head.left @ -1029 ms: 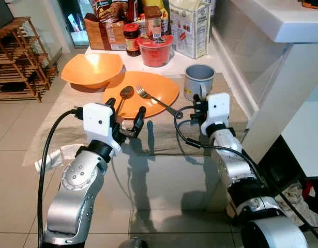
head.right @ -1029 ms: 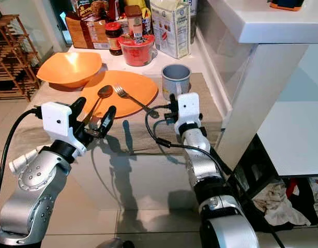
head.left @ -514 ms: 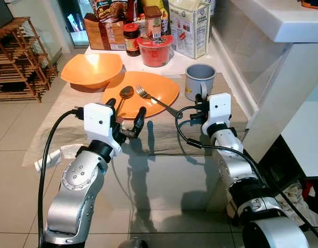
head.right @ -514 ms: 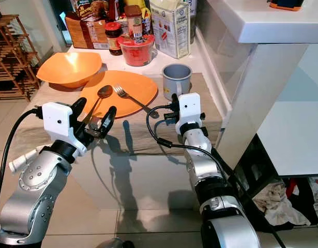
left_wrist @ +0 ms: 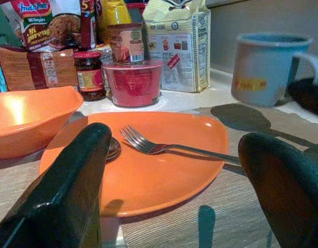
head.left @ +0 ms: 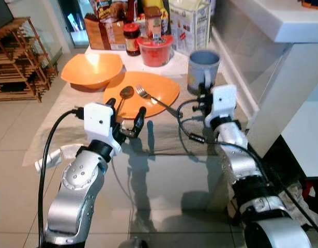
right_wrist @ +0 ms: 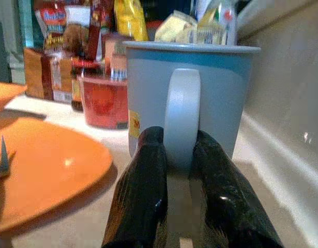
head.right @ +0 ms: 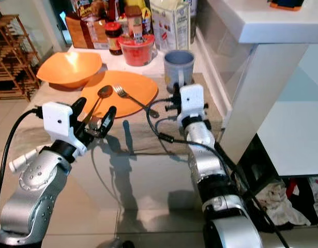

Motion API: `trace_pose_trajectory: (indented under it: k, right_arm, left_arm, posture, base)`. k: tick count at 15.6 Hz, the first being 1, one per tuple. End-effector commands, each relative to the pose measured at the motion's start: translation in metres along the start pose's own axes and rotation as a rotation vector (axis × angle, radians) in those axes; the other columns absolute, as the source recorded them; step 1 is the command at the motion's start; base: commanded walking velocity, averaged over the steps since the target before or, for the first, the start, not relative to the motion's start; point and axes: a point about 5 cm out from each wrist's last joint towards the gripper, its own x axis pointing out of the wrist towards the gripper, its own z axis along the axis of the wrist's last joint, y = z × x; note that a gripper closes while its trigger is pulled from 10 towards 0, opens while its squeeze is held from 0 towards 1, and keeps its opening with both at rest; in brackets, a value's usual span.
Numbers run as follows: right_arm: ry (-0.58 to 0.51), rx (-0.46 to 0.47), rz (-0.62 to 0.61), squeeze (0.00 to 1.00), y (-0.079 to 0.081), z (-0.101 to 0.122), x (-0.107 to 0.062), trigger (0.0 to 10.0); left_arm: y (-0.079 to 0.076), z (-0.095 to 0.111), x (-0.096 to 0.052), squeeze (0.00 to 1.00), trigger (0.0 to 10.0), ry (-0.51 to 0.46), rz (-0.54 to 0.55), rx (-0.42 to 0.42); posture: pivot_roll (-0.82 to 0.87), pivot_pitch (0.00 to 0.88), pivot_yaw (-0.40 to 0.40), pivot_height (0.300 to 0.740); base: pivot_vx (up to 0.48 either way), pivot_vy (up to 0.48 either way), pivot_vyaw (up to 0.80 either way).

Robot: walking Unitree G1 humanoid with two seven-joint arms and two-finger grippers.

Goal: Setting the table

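Note:
A blue-grey mug (head.left: 202,64) hangs tilted just above the beige table mat (head.left: 65,121), right of the orange plate (head.left: 148,89). My right gripper (right_wrist: 177,140) is shut on the mug's handle (right_wrist: 182,116), with a black finger on either side of it. On the plate lie a fork (head.left: 156,98) and a spoon (head.left: 123,96). An orange bowl (head.left: 91,68) stands behind the plate to the left. At the plate's near edge my left gripper (head.left: 126,109) stays open, holding nothing.
Groceries crowd the back of the table: a red tub (head.left: 155,50), a dark jar (head.left: 131,39), a carton (head.left: 190,26) and noodle packs (left_wrist: 50,23). A white counter (head.left: 283,31) and its wall close off the right. A wooden rack (head.left: 16,62) stands at the left.
My right gripper has risen with the mug, which has come up off the mat. The left arm has not moved.

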Motion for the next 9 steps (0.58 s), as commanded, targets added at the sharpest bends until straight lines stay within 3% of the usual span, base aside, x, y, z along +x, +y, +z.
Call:
trace_pose_trajectory:
  k: [1, 5, 9]
  right_arm:
    - [-0.061, -0.020, 0.007, 0.00, 0.000, 0.012, 0.003, 0.0]
    - [-0.174, -0.052, -0.034, 0.00, -0.007, 0.030, -0.005, 0.0]
    - [-0.212, -0.085, -0.060, 0.00, -0.008, 0.034, -0.041, 0.0]
  left_arm:
    - [0.001, -0.002, 0.001, 0.00, 10.0, 0.008, 0.009, 0.008]
    - [0.005, -0.006, 0.000, 0.00, 10.0, 0.022, 0.030, 0.020]
    - [0.014, -0.007, -0.003, 0.00, 10.0, 0.014, 0.081, -0.020]
  posture:
    - [-0.01, 0.000, 0.076, 0.740]
    - [-0.01, 0.000, 0.074, 0.740]
    - [-0.02, 0.000, 0.064, 0.740]
  base:
    - [0.000, 0.000, 0.00]
    - [0.000, 0.000, 0.00]
    - [0.000, 0.000, 0.00]
